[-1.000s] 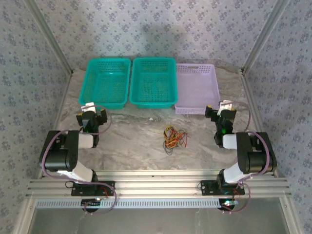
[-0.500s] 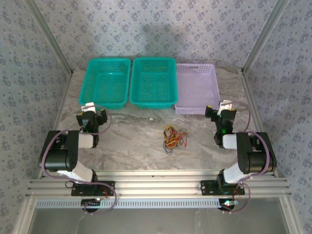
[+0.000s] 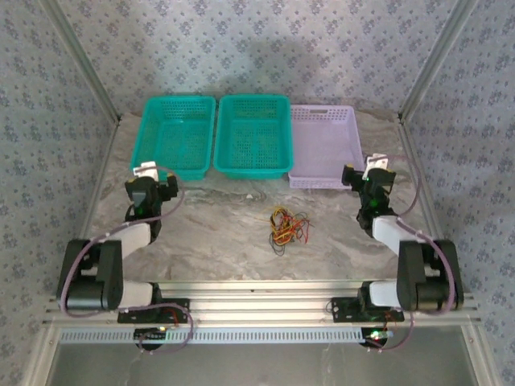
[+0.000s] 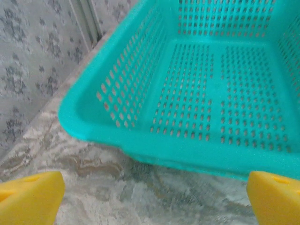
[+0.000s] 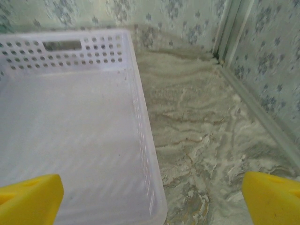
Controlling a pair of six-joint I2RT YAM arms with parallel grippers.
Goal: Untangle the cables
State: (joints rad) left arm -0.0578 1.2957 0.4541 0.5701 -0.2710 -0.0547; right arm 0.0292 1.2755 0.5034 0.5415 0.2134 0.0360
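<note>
I see the cables (image 3: 287, 227) in a small messy pile of yellow, red and black. They lie near the middle of the marble tabletop (image 3: 217, 233), and nothing touches them. My left gripper (image 3: 150, 189) sits at about 9 o'clock from the pile. It is wide open, holds nothing, and faces a teal basket (image 4: 197, 93). My right gripper (image 3: 372, 181) sits at 2 o'clock, wide open too, over the corner of a pale purple tray (image 5: 70, 140).

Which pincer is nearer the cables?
Right. The right pincer sits right of and beyond the cables, by the lilac basket; the left pincer is farther off to their left, by the left teal basket.
</note>
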